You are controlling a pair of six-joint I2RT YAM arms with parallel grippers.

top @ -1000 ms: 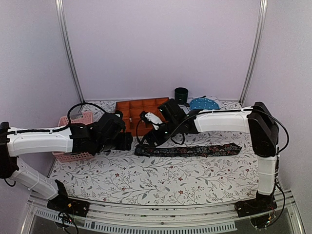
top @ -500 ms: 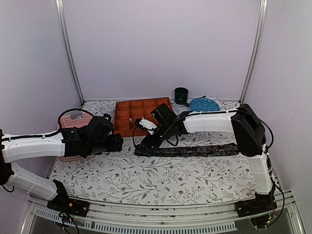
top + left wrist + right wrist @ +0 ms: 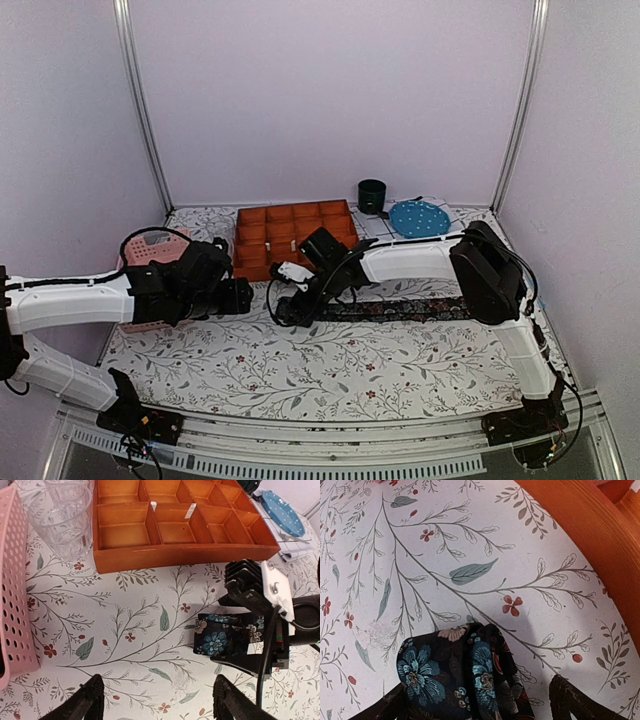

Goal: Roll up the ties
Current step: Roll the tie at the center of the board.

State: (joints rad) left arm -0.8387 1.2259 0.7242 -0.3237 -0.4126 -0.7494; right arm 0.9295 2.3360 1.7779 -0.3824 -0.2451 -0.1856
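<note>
On the flowery table [image 3: 330, 370], a long dark tie [image 3: 410, 309] laid flat from right to left. At its left end, the right end effector [image 3: 288, 308], held low at the tip of a white arm stretched far across from the right side. Wide open, one finger on each side of the folded tie end, not squeezing it. Just to the left, the left end effector [image 3: 243, 296], at the tip of an arm reaching in sideways from the left edge. Near the tie end but apart from it. Open too, with nothing between the fingers.

Behind the tie, an orange tray [image 3: 252, 268] with many little boxes. At the left edge, a pink basket [image 3: 150, 248], its inside too hard to see. Far back, a dark cup [image 3: 372, 195] and a blue dotted plate [image 3: 418, 215].

Two small white bits [image 3: 153, 506] in two tray boxes, and, only from the left wrist, clear cups [image 3: 62, 520] between basket and tray. From both wrists: blue flowers on the tie end. Only from the right wrist, close up: the cloth doubled over into two humps. From above, too small to tell.
</note>
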